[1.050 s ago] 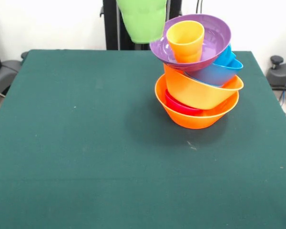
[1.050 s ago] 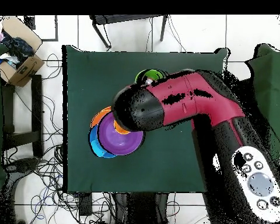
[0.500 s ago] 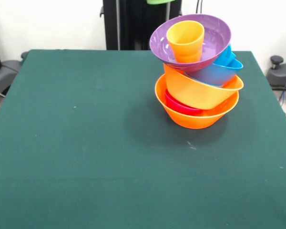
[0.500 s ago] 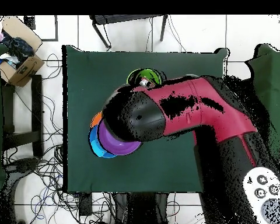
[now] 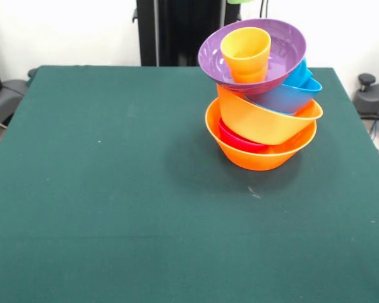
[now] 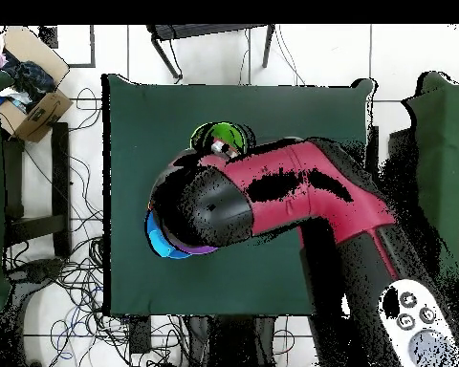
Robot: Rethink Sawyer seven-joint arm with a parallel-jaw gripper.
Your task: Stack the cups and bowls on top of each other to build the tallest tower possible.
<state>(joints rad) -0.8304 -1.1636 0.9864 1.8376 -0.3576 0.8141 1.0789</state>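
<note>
The tower (image 5: 260,101) leans at the table's right in the front view. Its base is a large orange bowl (image 5: 259,154), holding a small red bowl (image 5: 237,140), a second orange bowl (image 5: 268,123), blue bowls (image 5: 294,91) and a wide purple bowl (image 5: 281,47). A yellow cup (image 5: 245,53) stands upright in the purple bowl. Only a sliver of the green cup (image 5: 240,1) shows at the top edge, hanging in the air. From overhead, my gripper (image 6: 224,144) is shut on the green cup (image 6: 212,135). The arm (image 6: 272,196) hides most of the tower, leaving a blue rim (image 6: 160,244) showing.
The green table (image 5: 114,189) stretches left and forward of the tower. In the overhead view, a cardboard box (image 6: 28,96) sits on the floor off the table's corner, a chair (image 6: 209,38) stands beyond its far edge, and cables lie around it.
The green cup has risen out of the top of the front view and shifted right, above the tower. From overhead, the arm has swung further over the tower.
</note>
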